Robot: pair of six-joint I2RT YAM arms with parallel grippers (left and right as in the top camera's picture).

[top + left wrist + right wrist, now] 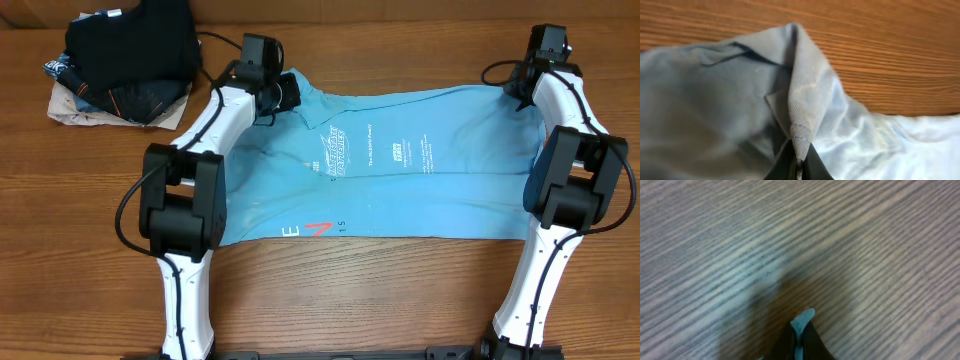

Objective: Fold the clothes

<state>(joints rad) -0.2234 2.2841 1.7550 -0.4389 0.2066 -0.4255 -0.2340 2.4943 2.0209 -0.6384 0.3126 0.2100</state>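
So here's where I'm at: the sky-blue T-shirt (400, 180) is lying spread out sideways across the middle of the wooden table (400, 300), stretched between my two arms. It's mostly flat, with a few soft creases running along it.

My left claw (799, 160) is pressed together on a ridge of the blue fabric. In the left wrist view the cloth stands up in a peak right out of the fingertips and drapes away on both sides onto the wood. From overhead that pinch sits at the shirt's far left corner, on the side toward the clothes pile.

My right claw (800, 340) is closed too, with only a small tip of blue cloth poking out between the fingers. That view is blurry, and everything past the tip is bare wood grain. From above, this grip is at the far right corner of the shirt.

There's a small white print (340, 155) near the middle of the shirt, and red and white letters (317, 229) show along the near edge.

No real bins or baskets here. The closest thing is a tan sheet (70, 105) at the far left corner of the table, with a pile of dark clothes (130, 45) heaped on it. I can't tell whether it's paper or cloth. The pile sits just beside the shirt's left end, not touching it.
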